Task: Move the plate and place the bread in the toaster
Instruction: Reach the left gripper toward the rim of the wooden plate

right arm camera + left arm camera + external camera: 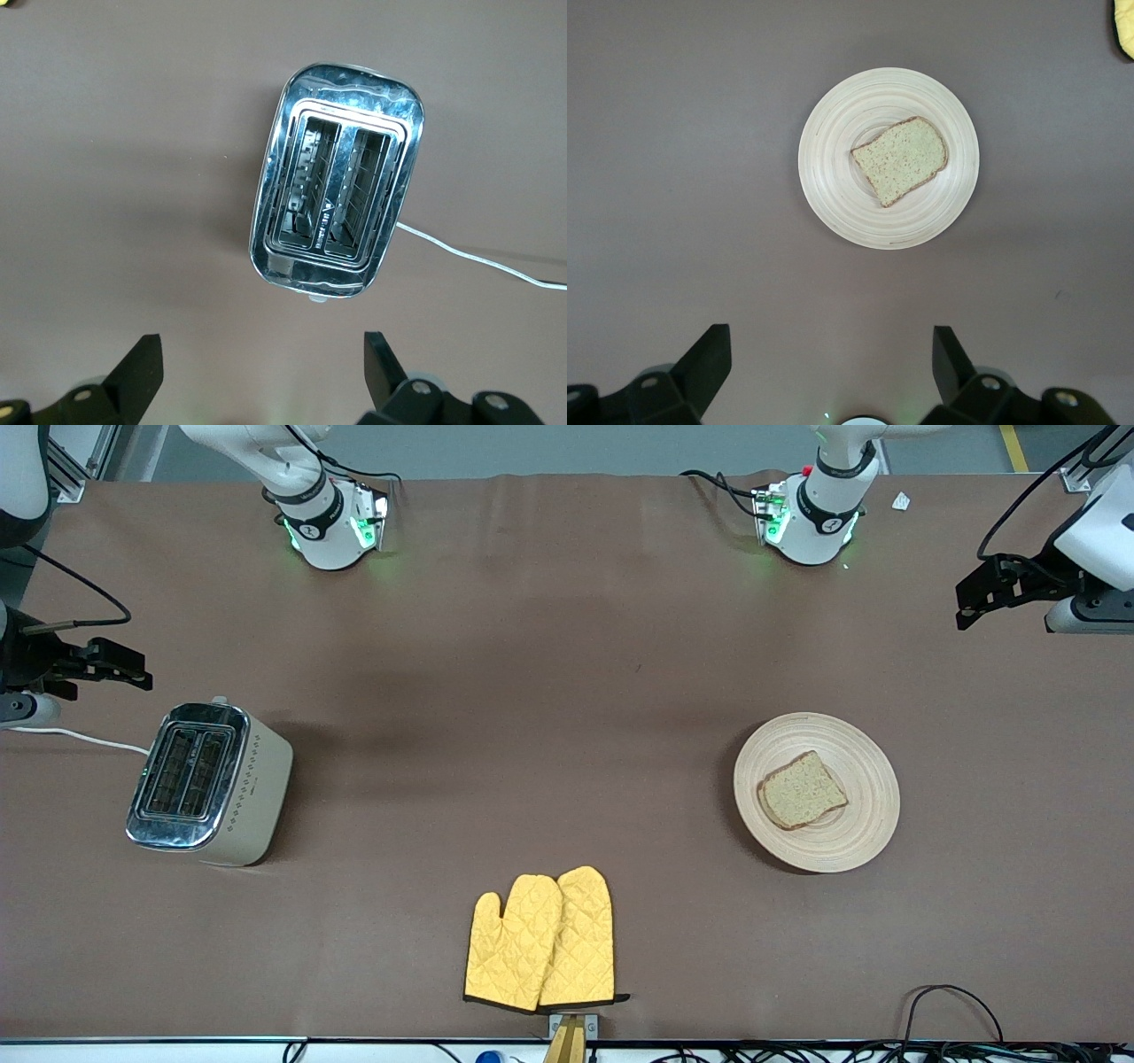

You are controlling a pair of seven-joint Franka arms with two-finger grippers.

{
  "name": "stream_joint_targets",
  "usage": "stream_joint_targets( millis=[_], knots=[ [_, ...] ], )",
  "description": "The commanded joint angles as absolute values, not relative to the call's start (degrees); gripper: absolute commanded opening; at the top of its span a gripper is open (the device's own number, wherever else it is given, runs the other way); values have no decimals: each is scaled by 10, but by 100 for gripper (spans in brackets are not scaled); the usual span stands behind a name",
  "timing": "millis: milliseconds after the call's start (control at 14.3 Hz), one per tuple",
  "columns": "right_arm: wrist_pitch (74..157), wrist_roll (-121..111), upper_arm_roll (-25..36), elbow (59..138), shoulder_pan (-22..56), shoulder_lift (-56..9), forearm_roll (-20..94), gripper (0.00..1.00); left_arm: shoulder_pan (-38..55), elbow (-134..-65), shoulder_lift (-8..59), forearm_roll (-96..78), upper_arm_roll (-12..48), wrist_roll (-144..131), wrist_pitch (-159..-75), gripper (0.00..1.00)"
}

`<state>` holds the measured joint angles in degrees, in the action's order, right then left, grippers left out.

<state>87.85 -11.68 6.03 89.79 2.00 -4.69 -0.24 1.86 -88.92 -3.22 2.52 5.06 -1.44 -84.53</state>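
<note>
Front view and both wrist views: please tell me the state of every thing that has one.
Cream two-slot toaster with chrome top: upright, both slots empty.
Brownish wholegrain bread slice: flat on the plate.
Pale beige round wooden plate: flat on the table.
Yellow quilted oven mitts: flat, overlapping.
Left gripper: open, empty.
Right gripper: open, empty.

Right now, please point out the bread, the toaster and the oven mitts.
bread [803,790], front view, middle of the slice.
toaster [184,773], front view, chrome top between the slots.
oven mitts [542,941], front view, where the two yellow mitts overlap.
</note>
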Motion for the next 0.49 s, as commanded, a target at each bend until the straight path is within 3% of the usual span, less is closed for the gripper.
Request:
stream_joint_targets(
  millis=[0,419],
  knots=[
    [877,-111,60,908,22,-35,-3,100,19,-870,-22,25,51,-18,-831,100],
    [877,-110,60,908,22,-35,-3,100,13,-833,18,28,34,-10,-833,100]
  ],
)
